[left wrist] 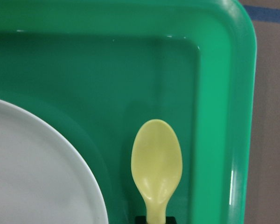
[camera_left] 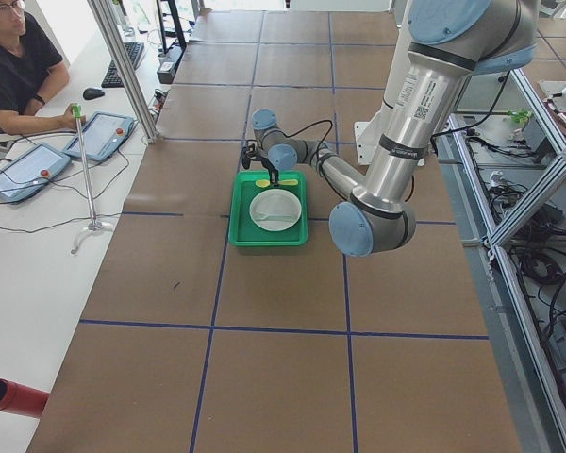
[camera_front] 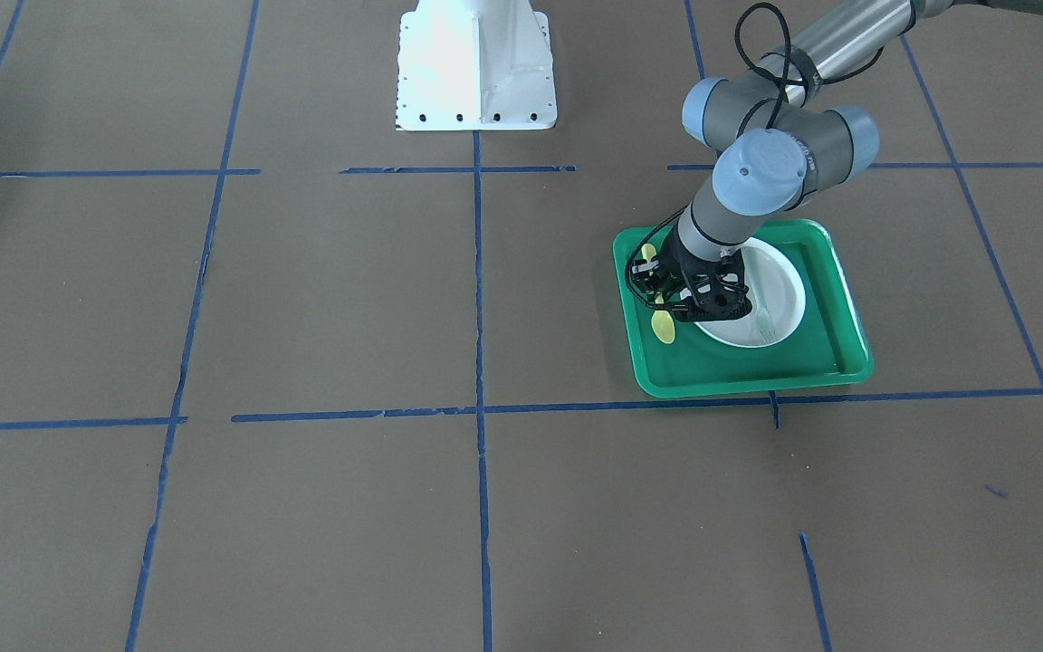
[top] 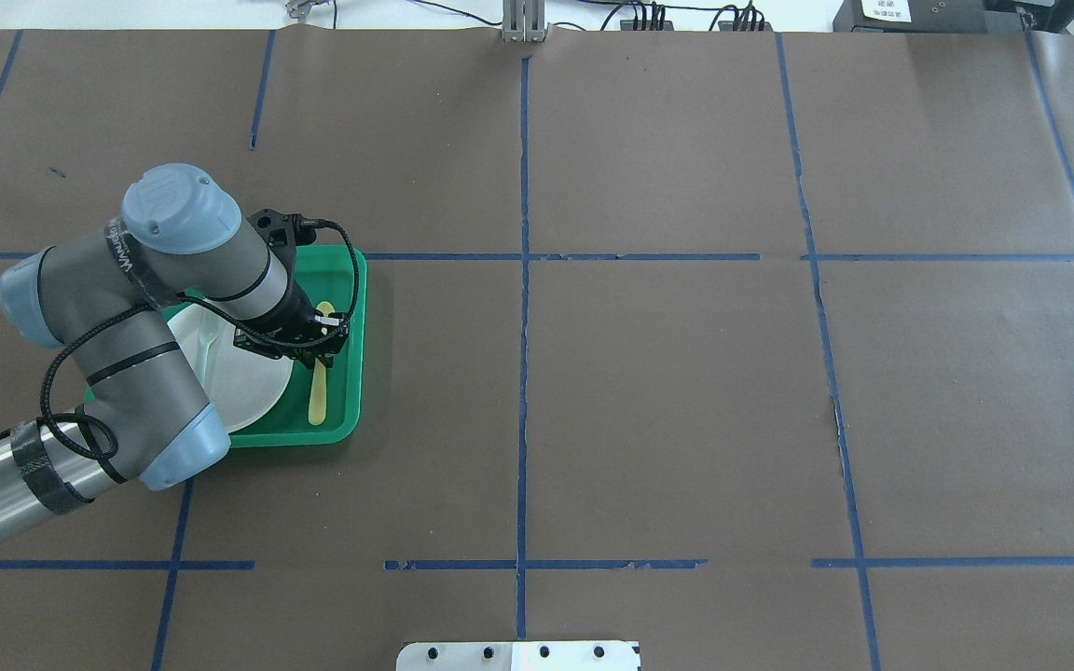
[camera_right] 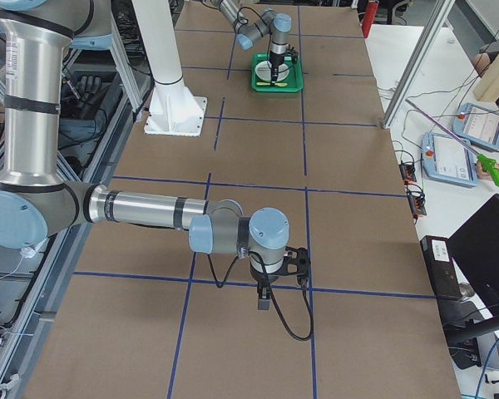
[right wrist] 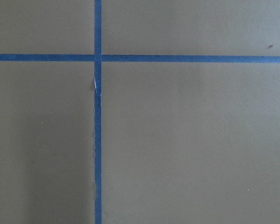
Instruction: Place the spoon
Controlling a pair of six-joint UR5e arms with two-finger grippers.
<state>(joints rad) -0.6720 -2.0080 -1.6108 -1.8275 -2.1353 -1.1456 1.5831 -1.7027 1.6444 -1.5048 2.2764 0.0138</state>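
Note:
The small yellow spoon lies lengthwise in the green tray, in the strip between the white plate and the tray's rim. My left gripper points down over the spoon's handle and looks shut on it. In the overhead view the left gripper stands at mid-handle of the spoon. The left wrist view shows the spoon's bowl close to the tray floor. My right gripper shows only in the exterior right view, low over bare paper; I cannot tell its state.
A pale translucent fork lies on the plate. The tray sits on brown paper with blue tape lines. The white robot base stands at the table's robot side. An operator sits at the side.

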